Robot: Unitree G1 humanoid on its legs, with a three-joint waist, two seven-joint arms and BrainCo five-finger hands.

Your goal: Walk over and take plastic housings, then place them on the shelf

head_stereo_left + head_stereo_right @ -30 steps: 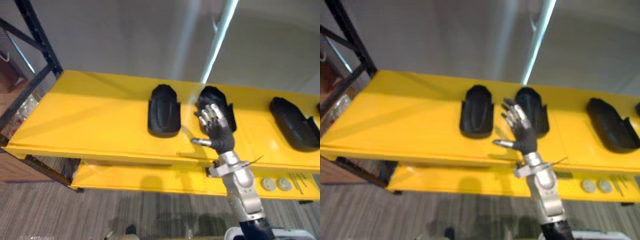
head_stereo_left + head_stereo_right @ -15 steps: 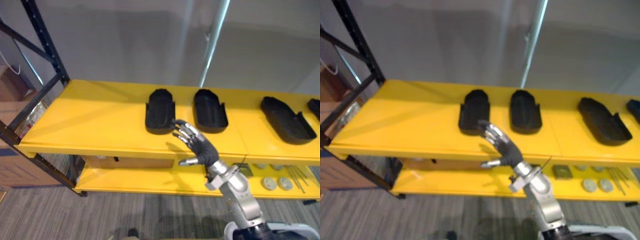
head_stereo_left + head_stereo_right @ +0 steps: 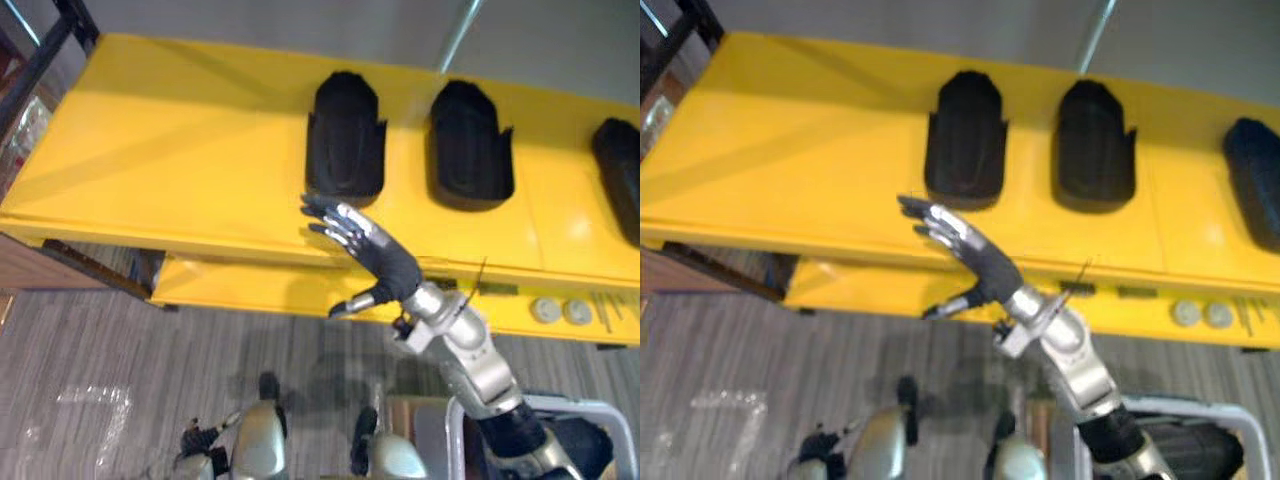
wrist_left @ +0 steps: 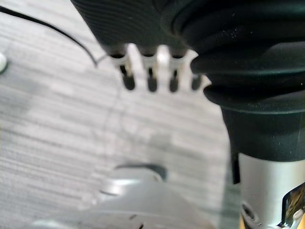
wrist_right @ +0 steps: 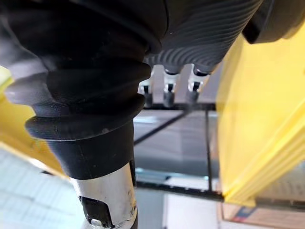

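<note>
Yellow metal shelf (image 3: 180, 150) carrying black moulded plastic housings (image 3: 345, 135) in a row, apart from one another. The right hand (image 3: 375, 262) hovers near the shelf's front edge, fingers spread, holding nothing. The left hand (image 4: 151, 78) hangs over grey carpeted floor (image 4: 47, 119), fingers relaxed.

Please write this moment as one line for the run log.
right hand: open, empty, above shelf front edge | black plastic housings: lying on shelf, untouched | left hand: open, empty, above floor
</note>
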